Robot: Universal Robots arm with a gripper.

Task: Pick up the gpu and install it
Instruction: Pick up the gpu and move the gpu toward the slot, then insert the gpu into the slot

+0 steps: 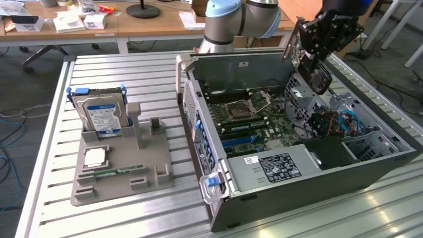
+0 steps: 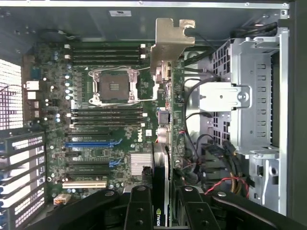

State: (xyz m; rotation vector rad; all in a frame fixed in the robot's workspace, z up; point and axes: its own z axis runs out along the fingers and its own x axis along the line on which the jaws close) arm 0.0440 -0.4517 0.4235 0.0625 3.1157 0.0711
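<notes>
Wrist view, item held: the gpu [image 2: 161, 165], seen edge-on, gripped at its near end between the two fingers [image 2: 139, 211] of the claw [image 2: 165, 192], which was closed on the card with no slack visible. The long axis ran straight away from the claw to the metal bracket [image 2: 171, 40] at the far end.

- Position of card: hanging clear above the motherboard [image 2: 115, 122], not seated. It was lined up over the board's edge, with the CPU socket [image 2: 113, 86] and blue expansion slots [image 2: 91, 143] to one side and the drive cage [image 2: 249, 96] to the other.
- Key relation: the slots lay off to the socket side of the card. Judged from this view, the card's long axis crossed the line of the slots instead of lying along it.

Exterior view, same item: the claw [image 1: 314, 58] pointed almost straight down over the far edge of the open computer case [image 1: 370, 166], toward the exterior view's right, with the gpu [image 1: 318, 78] hanging from it above the case interior.

- Case: lying on its side on the slatted surface [image 1: 132, 69], on the half toward the exterior view's right.
- Other stock, near the surface's edge on the exterior view's left: the grey holder [image 1: 152, 173], carrying the hard drive [image 1: 99, 116] upright and the memory stick [image 1: 119, 172] lying flat, both well apart from the claw
</notes>
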